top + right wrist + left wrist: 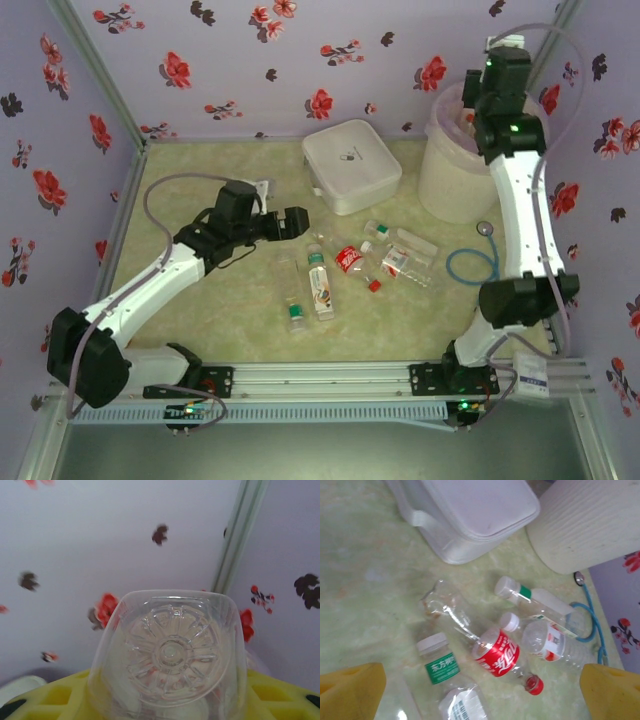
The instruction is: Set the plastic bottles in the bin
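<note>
The bin (455, 170) stands at the far right of the table, beside the white lidded box (350, 165). Your right gripper (500, 62) is raised at its rim, jaws clamped on a clear bottle (170, 655) (base toward the wrist camera). You cannot tell whether it hangs squarely over the opening, so a release here could clip the liner and bounce out. Your left gripper (297, 222) hovers empty, jaws wide apart, near the loose bottles (350, 262) on the table. They lie touching, so closing on the cola bottle (500, 656) may roll its neighbours away.

White arms (140, 292) with black joints (88, 362) (yellow fingers (351, 692), grey cables (150, 200)).
</note>
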